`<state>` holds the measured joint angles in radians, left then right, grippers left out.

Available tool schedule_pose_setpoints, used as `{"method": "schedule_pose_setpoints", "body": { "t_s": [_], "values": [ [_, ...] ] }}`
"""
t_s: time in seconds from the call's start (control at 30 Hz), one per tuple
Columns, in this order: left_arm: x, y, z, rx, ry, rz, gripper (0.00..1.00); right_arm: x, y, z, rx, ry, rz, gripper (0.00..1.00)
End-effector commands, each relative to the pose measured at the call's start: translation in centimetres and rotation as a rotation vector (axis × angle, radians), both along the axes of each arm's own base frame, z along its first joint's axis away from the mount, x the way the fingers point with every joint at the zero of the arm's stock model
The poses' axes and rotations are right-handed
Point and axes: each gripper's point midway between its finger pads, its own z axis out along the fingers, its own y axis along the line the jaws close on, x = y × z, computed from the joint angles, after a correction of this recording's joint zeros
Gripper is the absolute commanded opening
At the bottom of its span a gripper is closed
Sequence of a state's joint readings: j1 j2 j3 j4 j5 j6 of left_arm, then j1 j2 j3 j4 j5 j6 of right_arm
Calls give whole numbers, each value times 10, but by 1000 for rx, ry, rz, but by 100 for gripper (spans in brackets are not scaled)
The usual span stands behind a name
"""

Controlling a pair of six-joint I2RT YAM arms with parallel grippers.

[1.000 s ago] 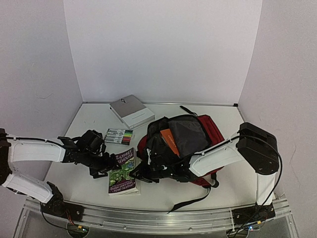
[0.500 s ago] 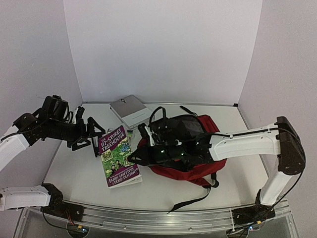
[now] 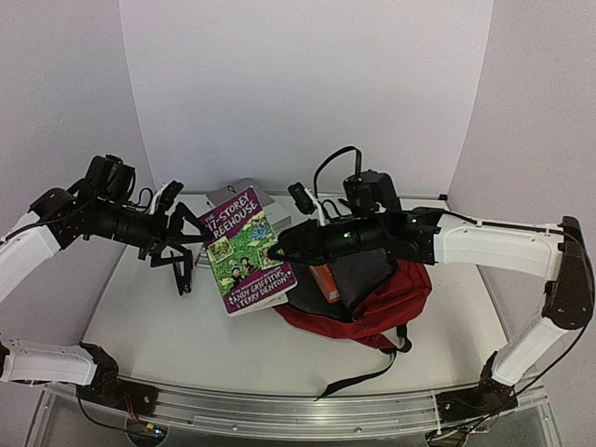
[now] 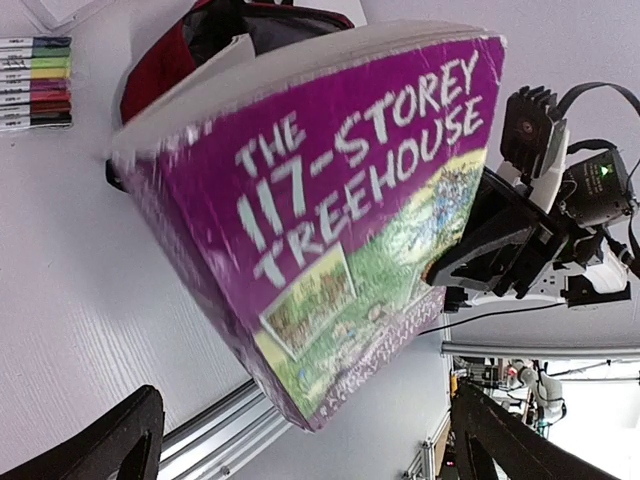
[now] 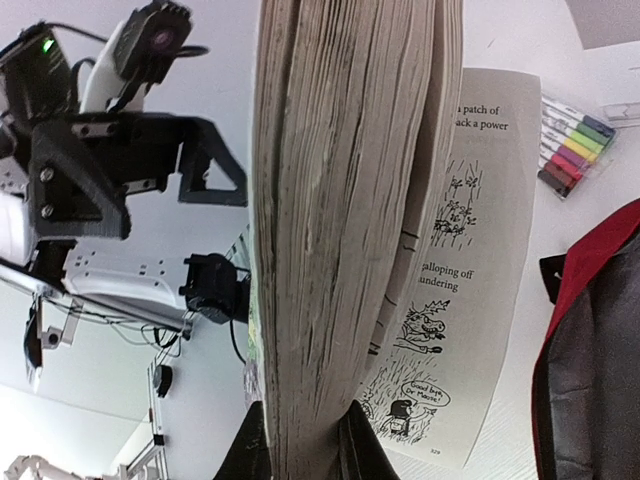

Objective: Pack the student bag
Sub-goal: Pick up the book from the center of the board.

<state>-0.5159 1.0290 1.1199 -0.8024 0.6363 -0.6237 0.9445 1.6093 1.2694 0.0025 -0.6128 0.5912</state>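
The red backpack (image 3: 391,293) lies open on the table at centre right, with an orange book (image 3: 325,278) standing in its grey-lined mouth. My right gripper (image 3: 281,253) is shut on the page edge of the purple "117-Storey Treehouse" book (image 3: 246,251) and holds it tilted in the air, left of the bag. In the right wrist view the fingers (image 5: 250,455) pinch the thick page block (image 5: 330,230), and one loose page hangs open. My left gripper (image 3: 184,254) is open and empty just left of the book. Its fingers (image 4: 110,440) stand wide apart below the cover (image 4: 330,230).
A pack of coloured markers (image 4: 35,80) lies on the table under the lifted book; it also shows in the right wrist view (image 5: 575,145). A white flat box (image 3: 268,201) sits at the back, partly behind the book. A black bag strap (image 3: 358,377) trails toward the front rail.
The book has gone from flat on the table to held high and tilted in my right gripper. My left gripper has risen, drawn back left and stays open.
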Motion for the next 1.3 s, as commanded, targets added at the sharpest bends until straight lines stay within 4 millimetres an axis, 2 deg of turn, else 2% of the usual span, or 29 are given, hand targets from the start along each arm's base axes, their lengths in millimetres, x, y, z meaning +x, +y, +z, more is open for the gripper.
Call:
{"method": "schedule_pose_setpoints", "body": {
  "t_s": [0.0, 0.13, 0.43, 0.63, 0.73, 1.07, 1.2, 1.27],
  "values": [
    [1, -12, 13, -45, -24, -85, 100, -43, -4, 87, 203, -143, 205, 0],
    [2, -18, 12, -77, -15, -113, 100, -55, -9, 89, 216, -138, 260, 0],
    [-9, -33, 27, -201, -10, -233, 100, -74, -10, 69, 194, -92, 387, 0],
    [-17, -38, 19, -228, 44, -303, 93, -77, -9, 63, 183, -83, 416, 0],
    [-21, -39, 14, -240, 62, -337, 81, -74, -7, 54, 167, -71, 413, 0],
    [-29, -38, 9, -257, 59, -380, 28, -64, -2, 43, 139, -69, 371, 0],
    [-30, -37, 8, -254, 53, -380, 6, -40, -7, 34, 109, -64, 274, 14],
    [-29, -37, 6, -245, 49, -369, 1, -23, -14, 29, 93, -52, 209, 28]
  ]
}}
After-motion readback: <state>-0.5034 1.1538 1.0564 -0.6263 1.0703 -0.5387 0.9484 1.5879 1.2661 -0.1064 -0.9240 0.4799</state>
